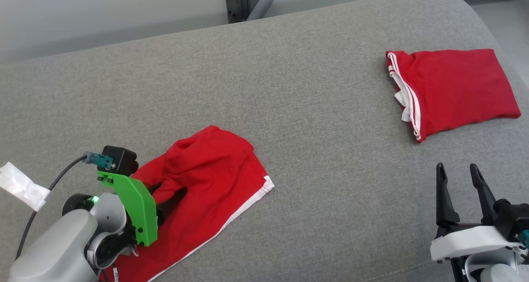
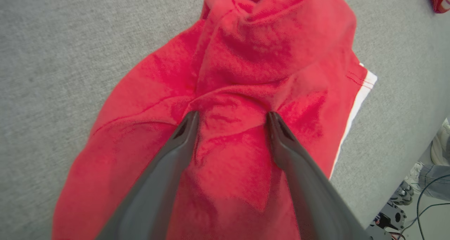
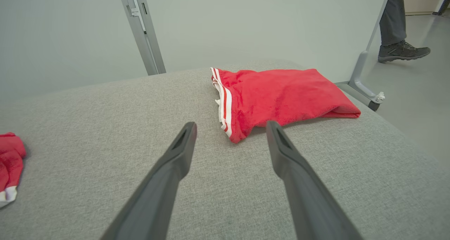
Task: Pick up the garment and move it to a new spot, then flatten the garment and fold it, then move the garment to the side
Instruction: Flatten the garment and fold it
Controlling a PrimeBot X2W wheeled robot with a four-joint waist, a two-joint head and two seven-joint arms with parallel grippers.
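Straddling a raised ridge of the crumpled garment (image 1: 215,166) at seven o'clock on the table (image 1: 289,67), my left pincer (image 2: 232,118) is standing apart, since that bunched fold looks easiest to pinch. My right pincer (image 1: 457,168) is hanging apart and empty at five o'clock, clear of the folded garment (image 1: 454,87) at two o'clock.

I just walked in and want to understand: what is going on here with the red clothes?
The robot is working on a crumpled garment at the near left of the grey surface. Its left claw is open over it, tips down at a ridge of the cloth, nothing gripped yet. The right claw is open above bare surface. A folded garment lies apart at the far right.
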